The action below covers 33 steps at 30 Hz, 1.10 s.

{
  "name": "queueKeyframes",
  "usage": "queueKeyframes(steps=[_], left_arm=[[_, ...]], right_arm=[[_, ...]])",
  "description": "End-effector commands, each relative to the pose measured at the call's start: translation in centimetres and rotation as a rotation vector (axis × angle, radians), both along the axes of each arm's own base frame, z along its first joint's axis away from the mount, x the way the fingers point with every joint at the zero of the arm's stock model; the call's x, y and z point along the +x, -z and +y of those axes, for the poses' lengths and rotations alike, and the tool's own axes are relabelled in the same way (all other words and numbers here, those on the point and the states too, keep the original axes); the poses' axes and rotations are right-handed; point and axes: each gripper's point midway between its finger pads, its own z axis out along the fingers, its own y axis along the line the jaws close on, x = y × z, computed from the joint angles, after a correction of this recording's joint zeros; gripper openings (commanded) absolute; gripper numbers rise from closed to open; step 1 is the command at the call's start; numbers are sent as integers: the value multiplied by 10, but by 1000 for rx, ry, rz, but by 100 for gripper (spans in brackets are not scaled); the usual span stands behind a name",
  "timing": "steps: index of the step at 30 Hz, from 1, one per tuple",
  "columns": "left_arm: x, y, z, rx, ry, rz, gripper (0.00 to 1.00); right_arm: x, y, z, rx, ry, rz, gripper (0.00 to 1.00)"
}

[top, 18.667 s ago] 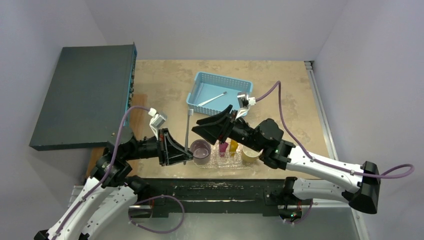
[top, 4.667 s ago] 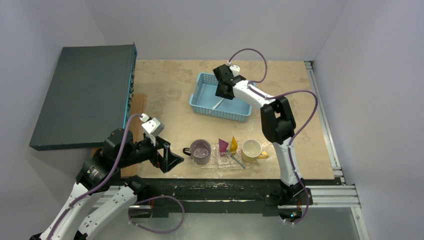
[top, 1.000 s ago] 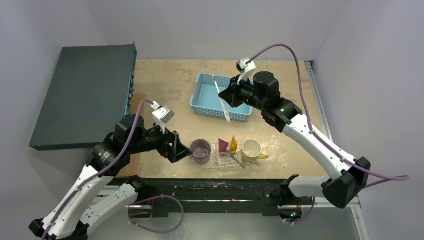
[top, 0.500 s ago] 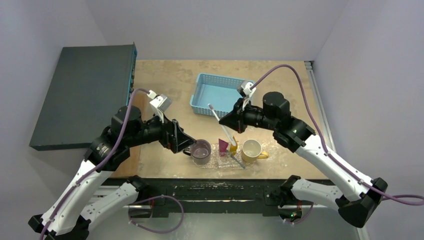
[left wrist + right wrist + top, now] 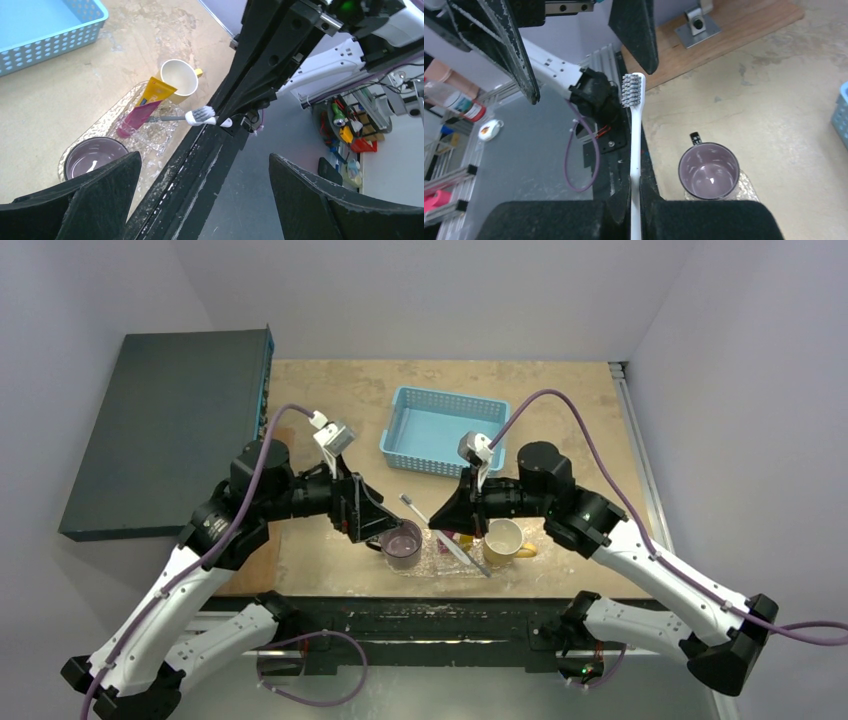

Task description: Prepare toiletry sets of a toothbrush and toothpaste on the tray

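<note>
My right gripper (image 5: 440,520) is shut on a white toothbrush (image 5: 412,507), which it holds well above the clear tray (image 5: 432,562). The bristle head points toward my left gripper (image 5: 372,525), and in the right wrist view the toothbrush (image 5: 636,130) runs straight out between the pinched jaws. My left gripper stands wide open and empty beside the purple mug (image 5: 403,543). A pink tube (image 5: 134,118) and a yellow tube (image 5: 156,92) stand leaning in the tray between the mugs. In the top view the right gripper mostly hides them. A second toothbrush (image 5: 470,558) lies across the tray.
A yellow mug (image 5: 503,540) stands at the tray's right end. The light-blue basket (image 5: 437,430) sits behind, toward the middle back. A dark flat box (image 5: 165,430) fills the left side. The table's near edge and black rail (image 5: 430,615) run just below the tray.
My right gripper carried the toothbrush from over the basket forward and down toward the tray. My left gripper opened and moved a little toward the back.
</note>
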Motion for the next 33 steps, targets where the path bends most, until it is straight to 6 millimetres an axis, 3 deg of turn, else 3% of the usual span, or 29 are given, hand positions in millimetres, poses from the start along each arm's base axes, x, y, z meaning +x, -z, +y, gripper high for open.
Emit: queueKeyframes(steps=[1,11,29,33], left_arm=[[-17,-30,-4,-60,122,-105,99],[-31,-29,-9,-82,241,-143,96],[-49,-23,-10,-94,369,-168,71],[-51,-23,-9,-94,379,-172,61]], right_arm=[[-20,-12,6,58,-118,-4,0],[-45,-24,23,127,-259,25,0],[-54,-32,35,164,-326,37,0],[-54,-32,35,164,-327,38,0]])
